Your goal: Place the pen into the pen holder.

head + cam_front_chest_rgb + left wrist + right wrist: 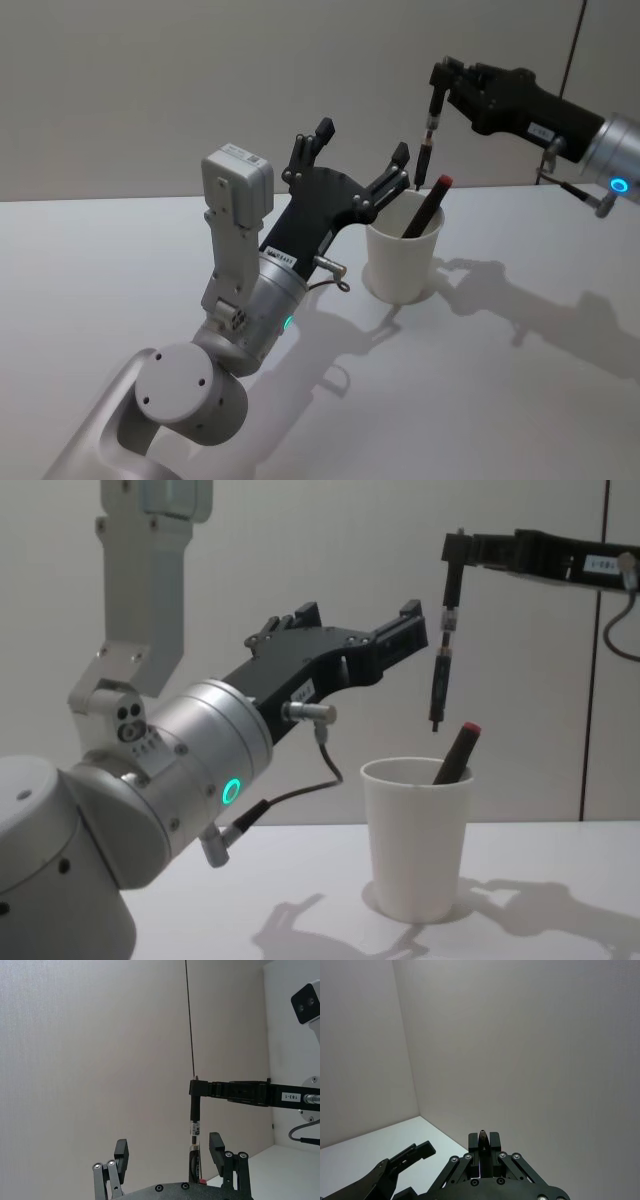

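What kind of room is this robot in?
Probably a test room or lab: a bare white table, plain walls, and just a white cup with the right hand holding a pen above it.

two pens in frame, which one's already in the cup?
The red-capped pen, leaning inside the white cup. The black pen hangs upright above the rim, held by the right gripper.

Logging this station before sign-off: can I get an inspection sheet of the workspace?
Surface: white table, bare around the cup.
Job's things: pen hanging upright above the cup; a red-capped marker leans inside it.
Clutter: nothing seen.
Grippers: right gripper shut on the pen's top; left gripper open, raised beside the cup.
Cables: short cable at the left wrist.
Surroundings: plain wall.
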`<action>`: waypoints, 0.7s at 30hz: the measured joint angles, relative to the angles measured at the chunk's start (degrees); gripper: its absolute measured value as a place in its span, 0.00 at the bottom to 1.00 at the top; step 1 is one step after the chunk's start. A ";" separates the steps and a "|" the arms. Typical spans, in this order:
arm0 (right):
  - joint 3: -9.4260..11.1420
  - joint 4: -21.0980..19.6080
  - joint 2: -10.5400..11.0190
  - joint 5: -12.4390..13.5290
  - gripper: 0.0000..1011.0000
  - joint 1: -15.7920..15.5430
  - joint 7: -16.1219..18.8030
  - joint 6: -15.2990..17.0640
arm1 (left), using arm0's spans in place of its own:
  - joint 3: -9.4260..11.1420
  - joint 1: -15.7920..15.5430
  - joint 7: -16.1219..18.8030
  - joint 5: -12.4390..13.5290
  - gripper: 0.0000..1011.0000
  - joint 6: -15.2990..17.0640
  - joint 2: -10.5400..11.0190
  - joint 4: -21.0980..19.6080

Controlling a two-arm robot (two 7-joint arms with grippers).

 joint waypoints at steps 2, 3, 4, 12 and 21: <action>0.00 0.01 0.00 0.00 0.12 0.00 -0.01 0.00 | 0.00 0.00 0.00 0.00 0.99 0.00 0.00 0.00; 0.00 0.02 0.00 0.00 0.12 0.01 -0.02 -0.01 | 0.00 0.00 0.00 0.00 0.99 0.00 0.00 0.00; 0.00 0.02 0.00 0.00 0.12 0.01 -0.02 -0.01 | 0.00 0.00 0.00 0.00 0.99 0.00 0.00 0.00; -0.08 0.08 -0.05 0.07 0.12 0.02 -0.04 -0.03 | 0.00 0.00 0.00 0.00 0.99 0.00 0.00 0.00; -0.98 0.58 -0.55 0.36 0.12 -0.38 0.07 0.09 | 0.00 0.00 0.00 0.00 0.99 0.00 0.00 0.00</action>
